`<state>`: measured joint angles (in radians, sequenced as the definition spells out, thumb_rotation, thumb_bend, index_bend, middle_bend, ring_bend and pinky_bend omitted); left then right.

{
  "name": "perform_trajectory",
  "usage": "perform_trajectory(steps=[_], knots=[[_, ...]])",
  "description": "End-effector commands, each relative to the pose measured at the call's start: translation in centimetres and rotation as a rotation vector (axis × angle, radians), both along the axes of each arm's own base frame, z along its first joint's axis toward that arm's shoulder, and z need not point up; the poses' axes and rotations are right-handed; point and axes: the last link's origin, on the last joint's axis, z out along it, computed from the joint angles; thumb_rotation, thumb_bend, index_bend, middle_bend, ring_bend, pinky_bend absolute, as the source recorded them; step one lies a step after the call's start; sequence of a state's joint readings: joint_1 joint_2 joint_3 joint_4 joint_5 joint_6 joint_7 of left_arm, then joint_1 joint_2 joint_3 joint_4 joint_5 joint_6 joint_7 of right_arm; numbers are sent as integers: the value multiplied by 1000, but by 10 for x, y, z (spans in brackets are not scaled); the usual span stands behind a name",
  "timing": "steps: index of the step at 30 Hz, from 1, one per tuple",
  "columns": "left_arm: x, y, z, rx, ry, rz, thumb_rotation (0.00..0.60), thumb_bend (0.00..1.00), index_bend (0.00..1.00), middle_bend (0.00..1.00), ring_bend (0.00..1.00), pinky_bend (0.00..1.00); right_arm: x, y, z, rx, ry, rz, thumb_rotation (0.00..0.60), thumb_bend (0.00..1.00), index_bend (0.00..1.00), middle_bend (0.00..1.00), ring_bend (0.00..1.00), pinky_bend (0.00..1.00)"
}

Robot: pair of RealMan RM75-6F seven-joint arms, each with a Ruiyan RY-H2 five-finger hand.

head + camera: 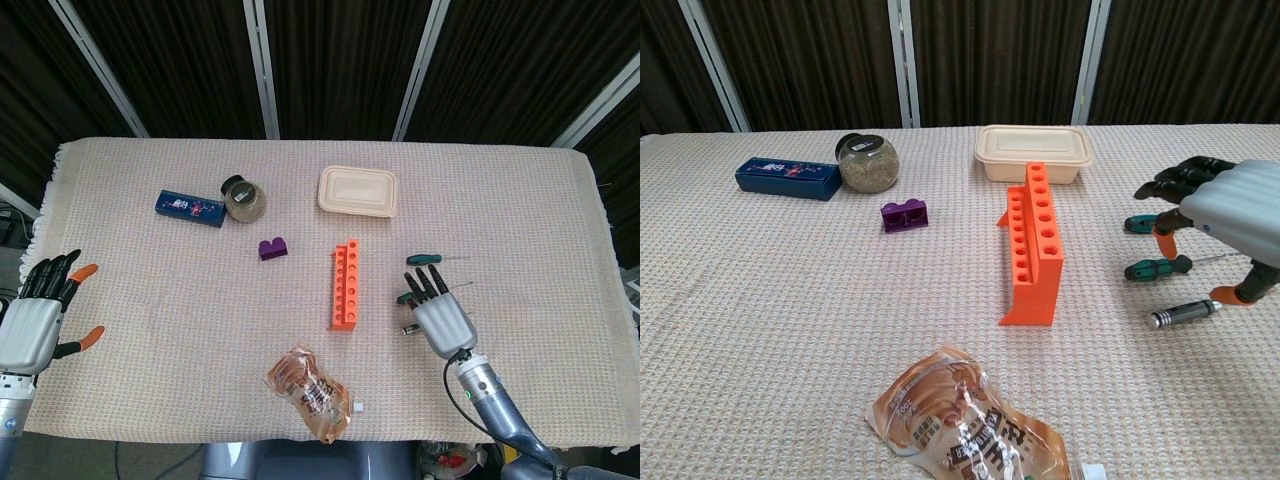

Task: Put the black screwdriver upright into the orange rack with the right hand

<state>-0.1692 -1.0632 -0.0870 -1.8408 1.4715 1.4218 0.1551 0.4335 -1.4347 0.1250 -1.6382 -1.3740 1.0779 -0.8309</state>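
The orange rack (346, 286) (1034, 245) stands mid-table, a long block with a row of holes on top. To its right lies the black screwdriver (1182, 313), flat, with its handle end (407, 329) peeking out from under my right hand. My right hand (441, 317) (1220, 214) hovers over it, fingers spread, holding nothing. Two green-handled screwdrivers (424, 258) (1157, 267) lie just beyond. My left hand (38, 318) stays at the left table edge, fingers apart and empty; the chest view does not show it.
A cream lidded box (358, 190) sits behind the rack. A jar (242, 198), a blue box (189, 207) and a purple block (272, 249) are at the back left. A crinkled snack bag (306, 391) lies near the front edge.
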Motion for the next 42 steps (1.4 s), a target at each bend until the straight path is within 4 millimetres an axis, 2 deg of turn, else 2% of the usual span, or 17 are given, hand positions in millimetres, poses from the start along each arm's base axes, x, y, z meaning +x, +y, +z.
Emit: perform_trajectory(steps=[1,9,17,42], knots=[[-1,1,0,0,-1,3,600,192,169,0,0,0,2,-2,-12,36,21,-8,600,166,452,75,0,0],[-3,3,0,2,-3,7,600,190,168,0,0,0,2,-8,-26,71,42,-44,600,178,464,75,0,0],[-2,5,0,4,-4,6,600,192,168,0,0,0,1,-13,-34,92,67,-84,600,259,459,75,0,0],[-5,8,-3,-2,-11,20,600,190,162,0,0,0,5,-10,-48,108,75,-121,600,260,480,79,0,0]])
